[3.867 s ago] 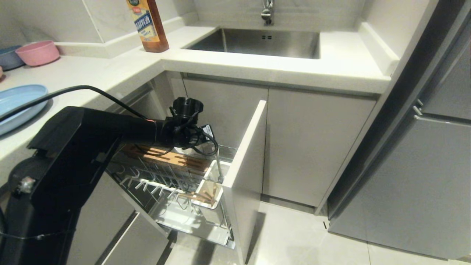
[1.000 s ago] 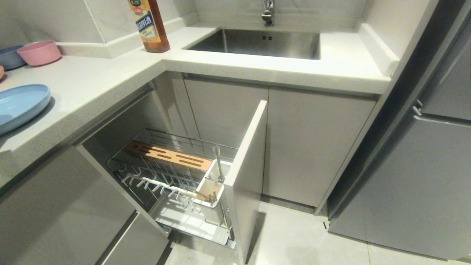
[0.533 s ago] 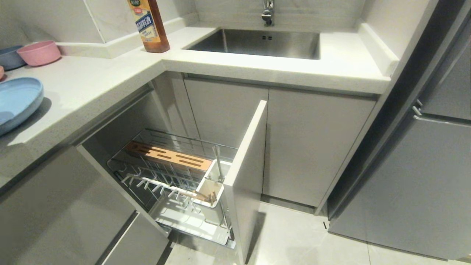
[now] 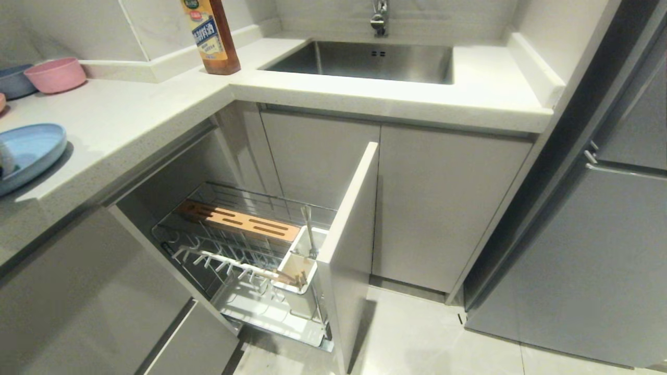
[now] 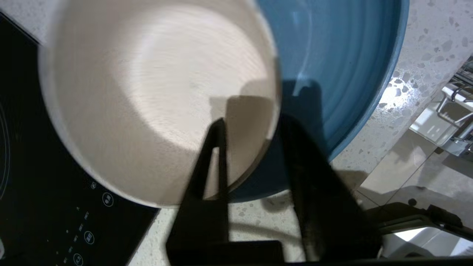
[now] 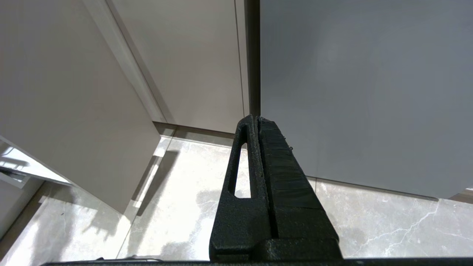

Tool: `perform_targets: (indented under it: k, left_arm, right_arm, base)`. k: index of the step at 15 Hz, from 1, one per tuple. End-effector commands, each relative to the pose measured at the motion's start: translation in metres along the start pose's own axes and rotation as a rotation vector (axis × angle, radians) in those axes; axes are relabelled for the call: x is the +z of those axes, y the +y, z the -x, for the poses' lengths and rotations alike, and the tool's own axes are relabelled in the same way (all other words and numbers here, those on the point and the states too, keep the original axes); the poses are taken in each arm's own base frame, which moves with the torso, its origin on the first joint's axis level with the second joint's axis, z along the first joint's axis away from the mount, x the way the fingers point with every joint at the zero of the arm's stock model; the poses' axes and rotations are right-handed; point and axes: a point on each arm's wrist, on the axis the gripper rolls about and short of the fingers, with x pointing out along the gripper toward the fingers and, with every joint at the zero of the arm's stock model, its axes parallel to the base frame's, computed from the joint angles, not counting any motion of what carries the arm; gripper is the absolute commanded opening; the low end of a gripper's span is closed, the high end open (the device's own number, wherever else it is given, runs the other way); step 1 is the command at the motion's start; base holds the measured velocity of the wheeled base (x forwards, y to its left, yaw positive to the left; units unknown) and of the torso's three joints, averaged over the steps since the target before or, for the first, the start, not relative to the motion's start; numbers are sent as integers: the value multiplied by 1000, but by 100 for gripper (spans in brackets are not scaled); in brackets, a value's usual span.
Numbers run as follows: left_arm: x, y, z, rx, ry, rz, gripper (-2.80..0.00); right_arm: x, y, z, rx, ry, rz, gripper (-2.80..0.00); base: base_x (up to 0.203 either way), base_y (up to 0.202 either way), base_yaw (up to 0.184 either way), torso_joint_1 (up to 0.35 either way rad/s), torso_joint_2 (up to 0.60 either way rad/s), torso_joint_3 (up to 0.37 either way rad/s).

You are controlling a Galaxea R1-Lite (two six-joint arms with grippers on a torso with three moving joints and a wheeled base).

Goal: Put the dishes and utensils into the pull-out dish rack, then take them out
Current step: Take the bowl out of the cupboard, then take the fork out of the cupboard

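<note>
Two black fingers of the left hand stand spread, straddling the cream bowl's rim above the blue plate on the worktop. Farther off, the pull-out dish rack holds spoon and chopsticks. Right hand hangs pressed together over the floor.

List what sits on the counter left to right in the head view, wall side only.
Grey-blue bowl → pink bowl → sauce bottle → sink, with the faucet above it.
</note>
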Motion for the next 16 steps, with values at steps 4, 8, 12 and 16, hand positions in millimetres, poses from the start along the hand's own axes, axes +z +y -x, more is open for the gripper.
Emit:
perform_targets:
  k: [4, 8, 12, 16]
  left_arm:
    - [1, 1, 3, 8, -18, 21, 0]
    - [8, 11, 31, 56, -219, 152, 0]
    - [5, 25, 92, 76, -528, 316, -280]
    - [-9, 19, 131, -102, -731, 541, -280]
  right_arm:
    - [0, 0, 0, 0, 1, -1, -280]
    - [0, 0, 0, 1, 1, -1, -280]
    - [0, 0, 0, 1, 1, -1, -280]
    - [0, 0, 0, 1, 1, -1, -280]
  base:
    - [0, 0, 0, 0, 0, 0]
    - [0, 0, 0, 0, 0, 0]
    - [0, 0, 0, 0, 0, 0]
    - [0, 0, 0, 0, 0, 0]
